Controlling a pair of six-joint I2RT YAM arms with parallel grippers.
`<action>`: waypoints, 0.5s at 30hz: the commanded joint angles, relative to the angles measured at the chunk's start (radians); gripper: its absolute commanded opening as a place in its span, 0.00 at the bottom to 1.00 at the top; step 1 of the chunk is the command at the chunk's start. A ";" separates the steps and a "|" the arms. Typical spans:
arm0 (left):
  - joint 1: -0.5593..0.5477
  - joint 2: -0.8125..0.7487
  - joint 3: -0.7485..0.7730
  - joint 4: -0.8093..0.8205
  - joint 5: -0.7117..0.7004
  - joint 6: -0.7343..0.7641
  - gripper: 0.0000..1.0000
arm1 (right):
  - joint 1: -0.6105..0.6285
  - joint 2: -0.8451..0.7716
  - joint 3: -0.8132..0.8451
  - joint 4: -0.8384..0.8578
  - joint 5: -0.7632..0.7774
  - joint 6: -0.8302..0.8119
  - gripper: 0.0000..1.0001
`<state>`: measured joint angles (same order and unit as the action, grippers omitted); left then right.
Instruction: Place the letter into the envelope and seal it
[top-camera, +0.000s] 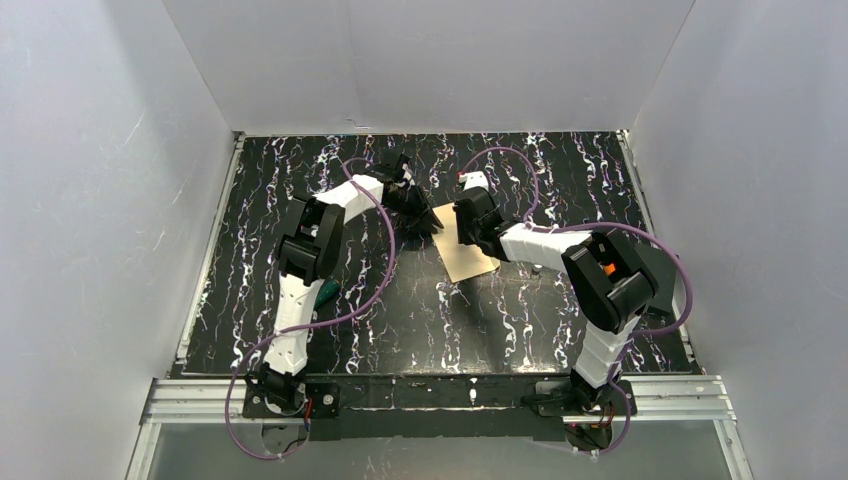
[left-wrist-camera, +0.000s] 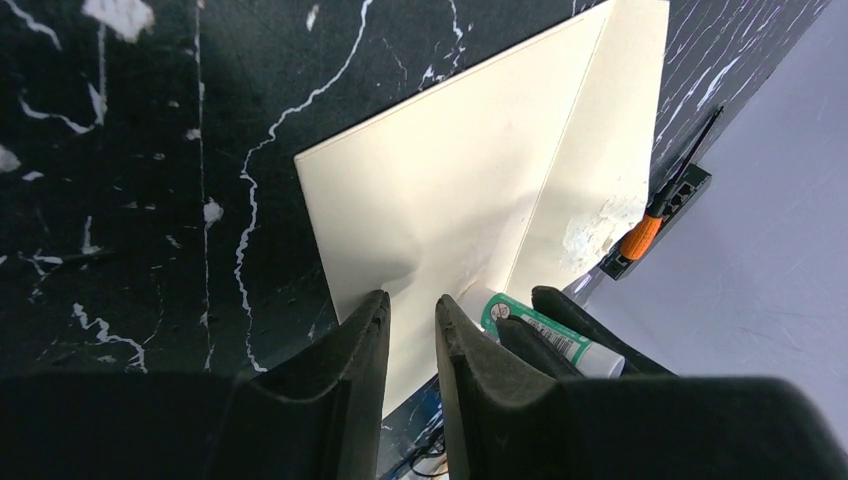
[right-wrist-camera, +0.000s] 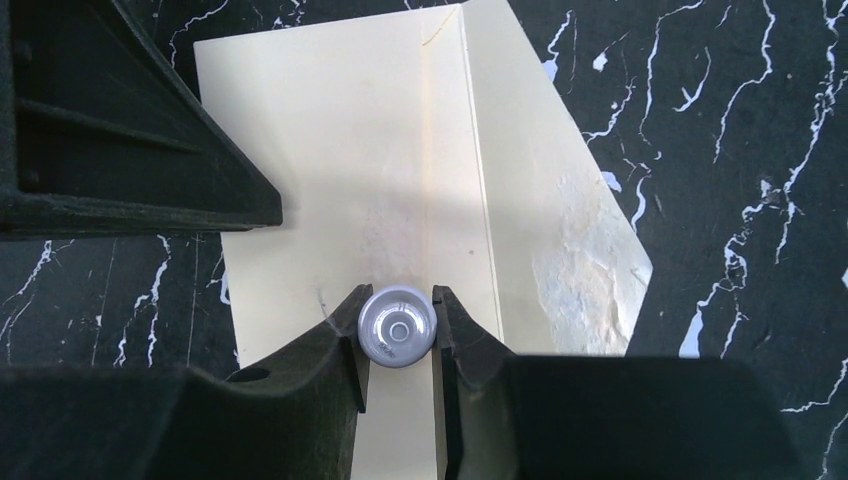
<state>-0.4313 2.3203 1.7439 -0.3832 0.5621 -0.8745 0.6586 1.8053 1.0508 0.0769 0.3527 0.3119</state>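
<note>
The envelope (right-wrist-camera: 330, 160) is a cream, flapped paper lying flat on the black marbled table, its pointed flap (right-wrist-camera: 570, 230) open and smeared with whitish patches. It also shows in the top view (top-camera: 468, 258) and in the left wrist view (left-wrist-camera: 440, 190). My right gripper (right-wrist-camera: 398, 330) is shut on a glue stick (right-wrist-camera: 398, 327), which stands upright on the envelope body just beside the flap crease. The stick's white and green tube shows in the left wrist view (left-wrist-camera: 545, 335). My left gripper (left-wrist-camera: 412, 315) is at the envelope's left edge, its jaws almost together with nothing between them. The letter is hidden.
A green-handled tool (top-camera: 328, 290) lies on the table beside the left arm. A small orange and black object (left-wrist-camera: 640, 238) shows beyond the envelope flap. White walls enclose the table on three sides.
</note>
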 joint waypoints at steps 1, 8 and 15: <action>-0.006 0.030 0.000 -0.085 -0.017 0.013 0.23 | 0.001 0.002 0.006 0.048 0.052 -0.058 0.01; -0.003 0.034 0.029 -0.082 -0.020 0.002 0.23 | 0.001 -0.015 0.019 0.112 0.007 -0.097 0.01; 0.013 -0.074 0.001 0.067 0.042 0.005 0.29 | -0.044 -0.109 0.156 -0.051 -0.064 0.059 0.01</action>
<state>-0.4274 2.3302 1.7622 -0.3859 0.5816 -0.8791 0.6491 1.8019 1.0908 0.0635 0.3370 0.2569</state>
